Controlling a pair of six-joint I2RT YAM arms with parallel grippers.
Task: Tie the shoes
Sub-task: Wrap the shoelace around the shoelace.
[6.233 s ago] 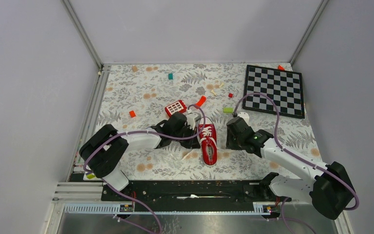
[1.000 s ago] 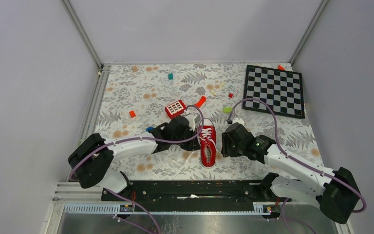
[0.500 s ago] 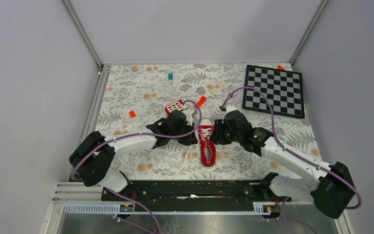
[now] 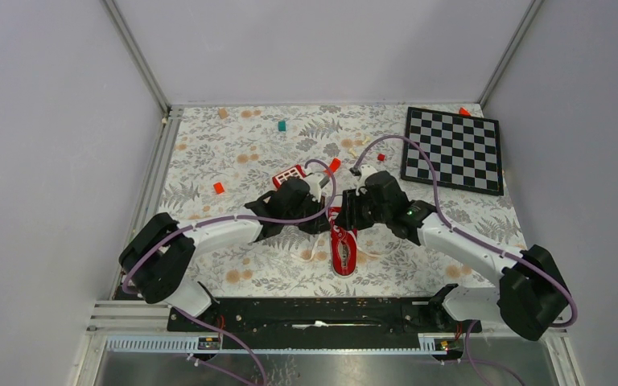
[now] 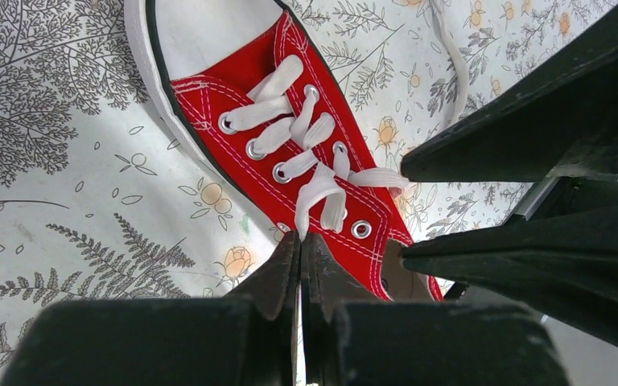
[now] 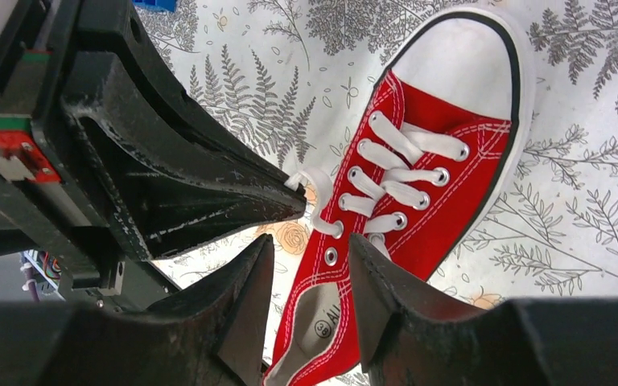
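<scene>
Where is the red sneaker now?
Top view: the red sneaker lies centrally on the table, its far end between the left claw, shut on its lace, and the open right claw.

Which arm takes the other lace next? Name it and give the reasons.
Right, probably. The right gripper is open, its jaws over the top eyelets of the sneaker. The left gripper is shut on a lace, so it is busy.

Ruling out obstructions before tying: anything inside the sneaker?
Right wrist view shows only a tan insole with a printed logo in the sneaker opening. Forward of that, the laces and upper hide the interior; toe unseen.
</scene>
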